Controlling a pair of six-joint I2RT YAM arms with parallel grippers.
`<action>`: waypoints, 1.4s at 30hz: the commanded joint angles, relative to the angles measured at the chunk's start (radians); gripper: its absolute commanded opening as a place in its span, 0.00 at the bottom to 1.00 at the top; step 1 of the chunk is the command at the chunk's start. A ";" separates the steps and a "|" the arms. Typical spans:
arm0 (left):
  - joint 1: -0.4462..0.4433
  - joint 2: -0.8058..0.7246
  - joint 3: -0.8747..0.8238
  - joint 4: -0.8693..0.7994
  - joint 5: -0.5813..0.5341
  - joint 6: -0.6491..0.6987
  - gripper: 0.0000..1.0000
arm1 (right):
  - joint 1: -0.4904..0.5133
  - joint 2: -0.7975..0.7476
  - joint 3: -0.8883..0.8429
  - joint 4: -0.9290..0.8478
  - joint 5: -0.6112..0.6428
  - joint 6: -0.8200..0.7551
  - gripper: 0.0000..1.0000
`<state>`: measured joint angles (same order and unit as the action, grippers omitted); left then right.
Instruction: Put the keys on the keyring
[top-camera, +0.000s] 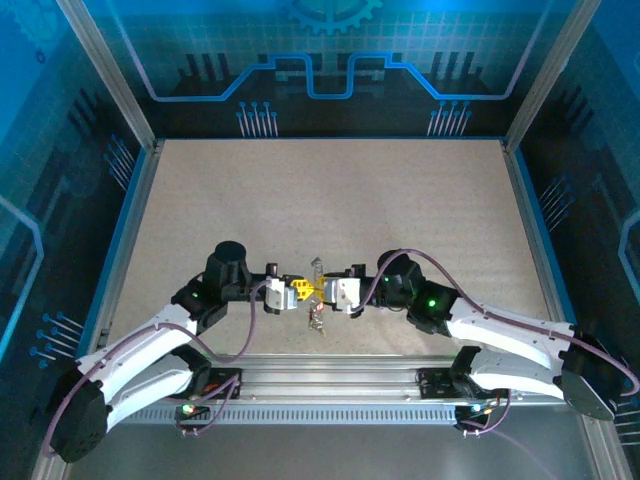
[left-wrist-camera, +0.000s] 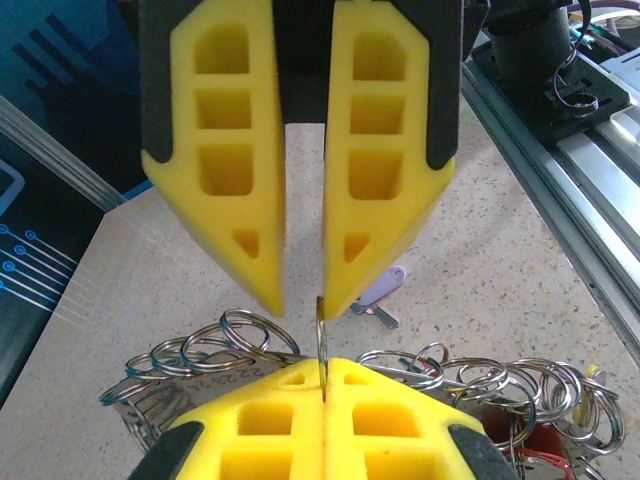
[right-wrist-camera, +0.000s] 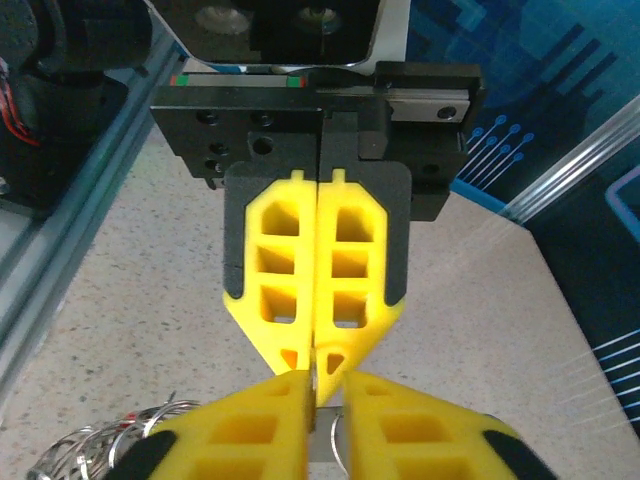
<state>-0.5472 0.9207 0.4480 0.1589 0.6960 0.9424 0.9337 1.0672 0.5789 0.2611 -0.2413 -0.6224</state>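
Metal sliver (left-wrist-camera: 321, 335) bridges left hand (left-wrist-camera: 323, 368) and right hand (left-wrist-camera: 302, 300); identity unclear.

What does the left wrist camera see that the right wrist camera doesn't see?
Left wrist camera: a lilac key lying on the table, and a wide heap of silver rings spread from side to side. Right wrist camera: the left gripper seen whole, with its black body behind the yellow fingers. Both: the left gripper and the right gripper nose to nose, some silver rings, and the speckled table.
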 joint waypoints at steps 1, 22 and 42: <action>-0.007 -0.020 0.011 0.045 0.049 -0.003 0.00 | 0.009 0.000 -0.001 0.049 0.040 -0.001 0.21; -0.007 -0.028 0.003 0.101 0.050 -0.054 0.00 | -0.048 -0.027 -0.034 0.003 -0.050 0.020 0.25; -0.007 -0.013 -0.005 0.170 0.041 -0.114 0.00 | -0.050 -0.006 -0.042 0.084 -0.072 0.091 0.01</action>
<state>-0.5472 0.9108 0.4435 0.2497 0.6960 0.8528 0.8890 1.0515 0.5400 0.3176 -0.2771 -0.5388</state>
